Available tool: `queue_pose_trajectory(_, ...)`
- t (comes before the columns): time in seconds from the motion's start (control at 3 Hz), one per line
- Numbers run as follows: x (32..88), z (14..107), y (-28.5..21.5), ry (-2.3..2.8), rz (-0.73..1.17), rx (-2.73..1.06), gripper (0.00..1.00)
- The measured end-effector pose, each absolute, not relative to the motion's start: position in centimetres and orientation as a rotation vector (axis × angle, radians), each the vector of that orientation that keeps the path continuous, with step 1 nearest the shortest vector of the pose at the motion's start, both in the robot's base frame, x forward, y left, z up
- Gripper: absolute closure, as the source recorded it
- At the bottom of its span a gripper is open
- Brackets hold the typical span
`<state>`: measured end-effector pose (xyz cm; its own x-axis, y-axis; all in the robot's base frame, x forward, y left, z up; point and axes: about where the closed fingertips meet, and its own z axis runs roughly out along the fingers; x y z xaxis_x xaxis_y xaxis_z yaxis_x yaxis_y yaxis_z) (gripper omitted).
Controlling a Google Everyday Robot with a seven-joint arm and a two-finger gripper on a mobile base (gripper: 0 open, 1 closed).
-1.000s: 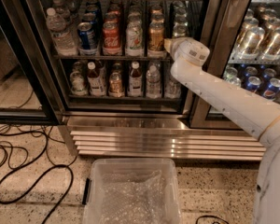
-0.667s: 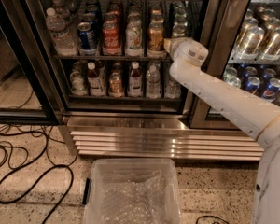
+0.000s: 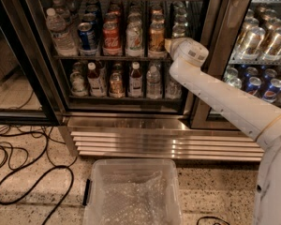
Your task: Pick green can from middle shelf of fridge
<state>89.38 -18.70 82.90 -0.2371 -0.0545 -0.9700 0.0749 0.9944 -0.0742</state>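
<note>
The fridge stands open in front of me. On its middle shelf a row stands: a water bottle, a blue can, a red cola can, a whitish can, and an orange-gold can. My white arm reaches in from the right. My gripper is at the shelf's right end, just right of the orange-gold can and at the lane of the green cans.
A clear plastic bin sits on the floor below the fridge. Black cables lie on the floor at left. The lower shelf holds bottles. More cans stand behind the right door. The steel grille runs along the base.
</note>
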Motion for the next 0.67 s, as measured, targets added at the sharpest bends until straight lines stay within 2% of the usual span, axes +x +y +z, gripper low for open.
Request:
queue_pose_trajectory(0.33, 89.38, 82.9, -18.7, 1.806, -0.121, 0.015, 1.0)
queue_pose_trajectory(0.67, 89.34, 82.91, -18.54, 1.809, -0.123, 0.002, 1.0)
